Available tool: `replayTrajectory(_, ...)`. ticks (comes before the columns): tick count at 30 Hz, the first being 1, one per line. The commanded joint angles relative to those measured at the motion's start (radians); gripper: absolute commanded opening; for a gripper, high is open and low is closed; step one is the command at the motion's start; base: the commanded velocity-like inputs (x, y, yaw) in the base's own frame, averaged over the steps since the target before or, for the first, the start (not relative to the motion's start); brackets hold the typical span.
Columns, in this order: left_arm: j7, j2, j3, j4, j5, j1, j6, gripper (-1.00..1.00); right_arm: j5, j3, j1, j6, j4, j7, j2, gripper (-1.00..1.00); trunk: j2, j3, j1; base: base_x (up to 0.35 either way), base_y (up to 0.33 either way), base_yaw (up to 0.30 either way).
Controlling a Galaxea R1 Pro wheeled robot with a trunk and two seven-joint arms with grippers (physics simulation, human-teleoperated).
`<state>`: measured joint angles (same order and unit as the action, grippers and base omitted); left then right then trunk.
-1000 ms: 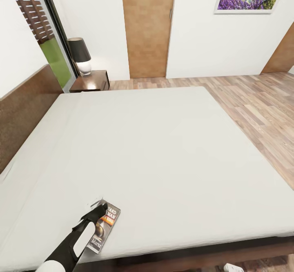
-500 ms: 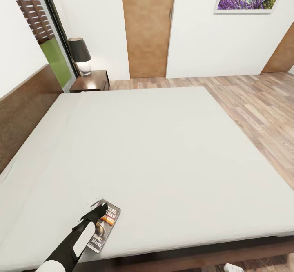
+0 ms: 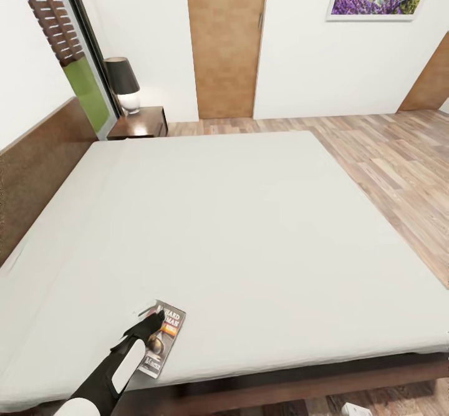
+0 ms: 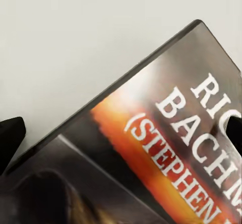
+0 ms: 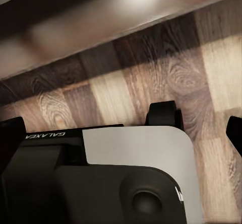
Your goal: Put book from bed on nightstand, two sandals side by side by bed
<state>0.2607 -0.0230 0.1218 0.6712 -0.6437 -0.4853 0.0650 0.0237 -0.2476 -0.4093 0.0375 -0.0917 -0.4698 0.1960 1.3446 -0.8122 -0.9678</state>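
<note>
Here the book (image 3: 163,337) lies flat near the front left corner of the bed (image 3: 249,229), its cover up, close to the mattress edge; the left gripper (image 3: 154,324) sits right over the book's left side, and the left wrist view looks down at the cover (image 4: 166,148) with a dark fingertip (image 4: 10,136) at either side, so the jaws look parted around it, though whether they press it I cannot tell; the right gripper (image 5: 201,121) hangs over the wood floor (image 5: 151,78), jaws apart, holding nothing; a nightstand (image 3: 138,123) with a lamp (image 3: 125,84) stands beyond the bed's far left corner.
</note>
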Motion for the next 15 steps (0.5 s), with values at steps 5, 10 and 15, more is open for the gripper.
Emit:
replayTrajectory(5,0.009,-0.002,0.006,0.002,-0.007,0.0,0.002,1.0,0.002,-0.004,0.0,0.004,0.0,-0.004,0.0,1.0,0.0,-0.001,0.0,-0.057,0.0,0.0)
replayTrajectory(10,0.009,-0.002,0.007,0.002,-0.007,0.0,0.002,1.0,0.002,-0.004,0.0,0.004,0.0,-0.005,0.0,1.0,0.0,-0.001,0.0,-0.008,0.0,0.0)
replayTrajectory(15,0.009,-0.002,0.007,0.002,-0.007,0.001,0.002,1.0,0.002,-0.004,0.0,0.004,0.0,-0.004,0.0,1.0,0.0,-0.001,0.0,-0.001,0.0,0.0)
